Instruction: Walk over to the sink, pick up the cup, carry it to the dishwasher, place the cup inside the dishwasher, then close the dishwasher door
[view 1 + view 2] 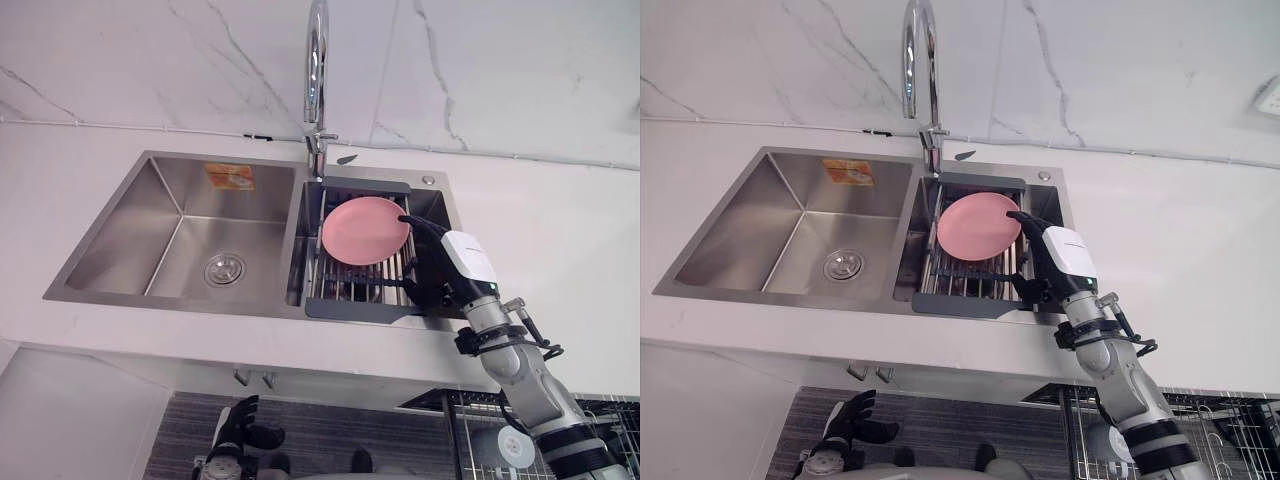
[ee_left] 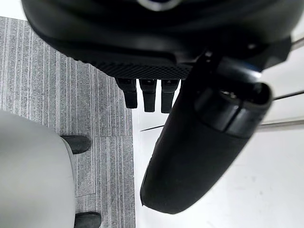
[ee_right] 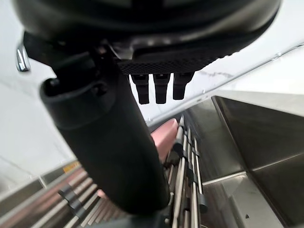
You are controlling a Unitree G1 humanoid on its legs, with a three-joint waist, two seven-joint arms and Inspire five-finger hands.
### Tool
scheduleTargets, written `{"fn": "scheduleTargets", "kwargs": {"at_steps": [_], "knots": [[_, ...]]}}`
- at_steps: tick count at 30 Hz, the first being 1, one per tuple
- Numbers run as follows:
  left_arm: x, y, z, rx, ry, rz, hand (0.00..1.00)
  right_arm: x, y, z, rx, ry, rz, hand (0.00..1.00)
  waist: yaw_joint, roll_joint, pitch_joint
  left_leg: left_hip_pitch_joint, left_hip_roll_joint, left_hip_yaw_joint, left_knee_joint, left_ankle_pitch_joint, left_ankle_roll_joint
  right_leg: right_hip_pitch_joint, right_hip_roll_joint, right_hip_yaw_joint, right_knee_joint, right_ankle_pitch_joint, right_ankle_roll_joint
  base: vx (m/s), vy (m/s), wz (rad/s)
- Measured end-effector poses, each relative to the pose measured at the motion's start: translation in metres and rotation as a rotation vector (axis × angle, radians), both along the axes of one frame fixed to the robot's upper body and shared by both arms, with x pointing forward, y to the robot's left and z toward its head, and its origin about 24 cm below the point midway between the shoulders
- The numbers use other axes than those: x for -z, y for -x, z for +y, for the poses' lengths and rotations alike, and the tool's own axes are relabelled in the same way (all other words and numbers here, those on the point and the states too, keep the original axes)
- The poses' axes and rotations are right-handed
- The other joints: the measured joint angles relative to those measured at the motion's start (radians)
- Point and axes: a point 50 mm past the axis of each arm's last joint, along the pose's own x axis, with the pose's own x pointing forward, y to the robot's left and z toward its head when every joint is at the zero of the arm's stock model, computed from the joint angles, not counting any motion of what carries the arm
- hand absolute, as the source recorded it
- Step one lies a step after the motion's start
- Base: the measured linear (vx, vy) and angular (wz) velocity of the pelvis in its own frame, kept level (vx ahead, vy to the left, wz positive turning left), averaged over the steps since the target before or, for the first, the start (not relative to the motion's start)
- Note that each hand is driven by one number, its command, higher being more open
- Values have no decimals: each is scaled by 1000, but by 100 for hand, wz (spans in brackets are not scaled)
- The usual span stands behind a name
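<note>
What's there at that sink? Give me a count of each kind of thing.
Pink plate: 1
Drying rack: 1
Faucet: 1
Sink basins: 2
Robot hands: 1, the right hand
Total: 6

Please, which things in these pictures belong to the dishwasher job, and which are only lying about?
For the job: sink; pink plate, standing in for the cup; right hand, open beside the plate's rim; wire rack at lower right, probably the dishwasher's.
Just there: faucet; drain rack under the plate; orange sticker; left hand, hanging low and idle.
</note>
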Motion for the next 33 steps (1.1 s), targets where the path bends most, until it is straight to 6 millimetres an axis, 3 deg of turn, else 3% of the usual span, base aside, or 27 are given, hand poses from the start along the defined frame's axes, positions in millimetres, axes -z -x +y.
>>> {"fn": "scheduleTargets", "kwargs": {"at_steps": [26,27,33], "knots": [[-4,-5,1,4,-3,-44,90,3,-40,2,41,137,25,90,6,-22,17,-44,-14,-41,3,12,0,-19,-8,-27,-1,0,1,-20,7,6],[-4,-5,1,5,-3,-46,90,2,-43,2,43,140,20,30,5,-22,22,-44,-14,-41,-2,15,0,-22,-8,-28,0,0,1,0,0,0],[-5,-5,0,18,-3,-49,90,-9,-57,0,73,149,-23,30,4,-21,23,-57,-15,-52,-1,20,-1,-31,-8,-32,0,0,1,-14,0,4]]}}
